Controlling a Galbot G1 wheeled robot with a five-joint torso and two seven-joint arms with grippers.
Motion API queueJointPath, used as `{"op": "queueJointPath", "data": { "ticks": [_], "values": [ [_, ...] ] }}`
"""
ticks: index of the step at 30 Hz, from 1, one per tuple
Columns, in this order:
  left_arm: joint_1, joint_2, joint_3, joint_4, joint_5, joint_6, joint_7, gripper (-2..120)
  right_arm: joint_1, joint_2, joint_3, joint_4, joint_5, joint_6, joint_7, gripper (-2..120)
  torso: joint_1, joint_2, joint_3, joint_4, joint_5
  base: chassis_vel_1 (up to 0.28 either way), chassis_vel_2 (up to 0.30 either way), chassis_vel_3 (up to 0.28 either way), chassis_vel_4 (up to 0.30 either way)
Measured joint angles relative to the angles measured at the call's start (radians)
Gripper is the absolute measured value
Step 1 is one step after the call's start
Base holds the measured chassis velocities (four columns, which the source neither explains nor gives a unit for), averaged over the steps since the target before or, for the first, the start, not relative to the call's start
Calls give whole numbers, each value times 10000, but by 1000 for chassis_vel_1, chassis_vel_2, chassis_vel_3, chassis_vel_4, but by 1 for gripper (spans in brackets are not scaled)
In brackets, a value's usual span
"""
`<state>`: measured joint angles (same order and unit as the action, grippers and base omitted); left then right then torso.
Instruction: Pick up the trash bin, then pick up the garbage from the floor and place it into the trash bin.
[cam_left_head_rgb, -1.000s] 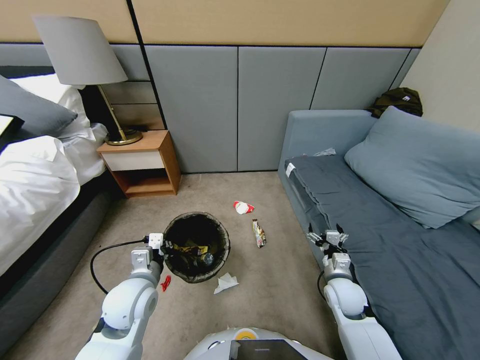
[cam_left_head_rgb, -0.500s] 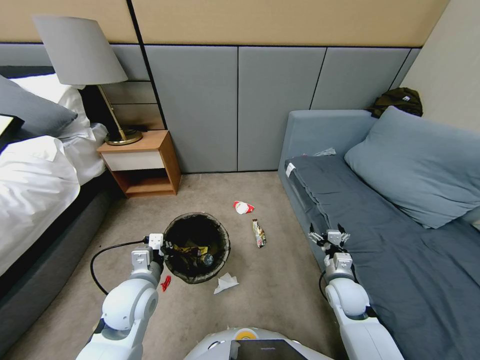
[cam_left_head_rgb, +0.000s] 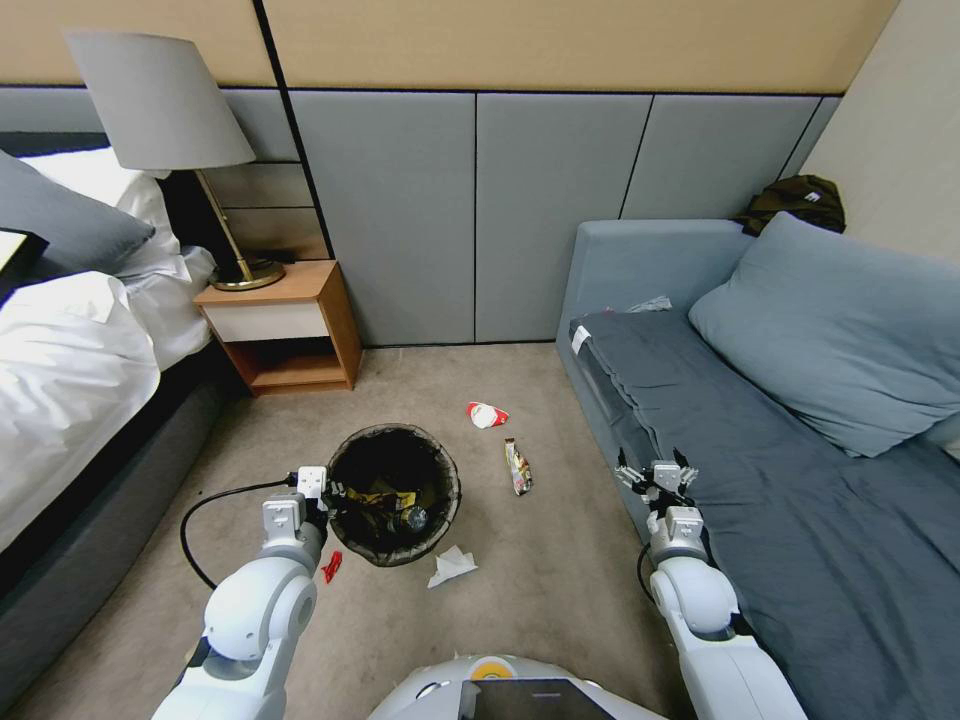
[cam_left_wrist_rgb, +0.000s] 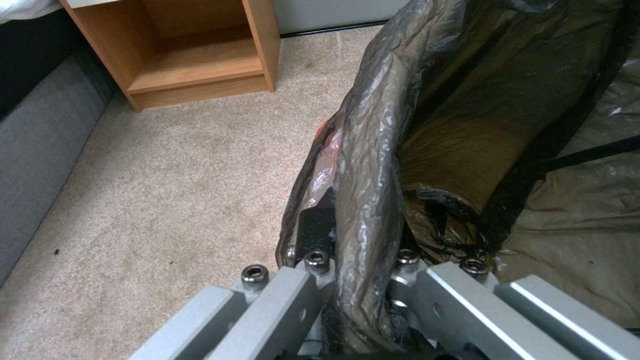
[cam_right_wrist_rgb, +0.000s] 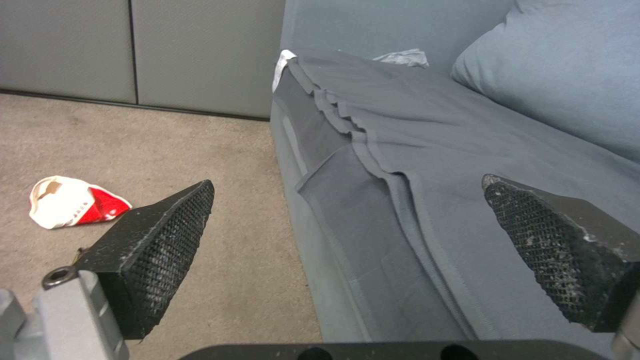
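the trash bin (cam_left_head_rgb: 393, 492) is held up off the carpet between bed and sofa, thin-walled and judged light; its rim is the sound hold, though the slick black liner (cam_left_wrist_rgb: 373, 165) may slip. the left gripper (cam_left_wrist_rgb: 357, 280) is pinched on that rim, one finger each side. garbage nearby: red-and-white packet (cam_left_head_rgb: 486, 414), snack wrapper (cam_left_head_rgb: 517, 467), crumpled paper (cam_left_head_rgb: 451, 566), red scrap (cam_left_head_rgb: 331, 566), all flimsy, best nipped at a raised edge. the right gripper (cam_right_wrist_rgb: 347, 240) hangs spread wide at the sofa edge (cam_right_wrist_rgb: 313, 200)
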<state>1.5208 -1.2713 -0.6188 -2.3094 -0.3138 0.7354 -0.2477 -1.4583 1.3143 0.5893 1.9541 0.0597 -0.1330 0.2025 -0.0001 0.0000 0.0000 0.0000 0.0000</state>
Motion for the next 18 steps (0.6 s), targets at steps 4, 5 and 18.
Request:
{"op": "queueJointPath", "data": {
  "ticks": [4, 5, 18],
  "values": [
    [24, 9, 22, -12, -3, 0, -8, 0, -26, -8, -32, 13, -12, -8, 10, 100, 0, 0, 0, 0, 0, 0, 0, 0, 0],
    [24, 9, 22, -12, -3, 0, -8, 0, -26, -8, -32, 13, -12, -8, 10, 100, 0, 0, 0, 0, 0, 0, 0, 0, 0],
    [92, -58, 42, -103, 1, 1, -14, 0, -79, -11, -51, 51, -64, -4, 16, 100, 0, 0, 0, 0, 0, 0, 0, 0, 0]
  ]
}}
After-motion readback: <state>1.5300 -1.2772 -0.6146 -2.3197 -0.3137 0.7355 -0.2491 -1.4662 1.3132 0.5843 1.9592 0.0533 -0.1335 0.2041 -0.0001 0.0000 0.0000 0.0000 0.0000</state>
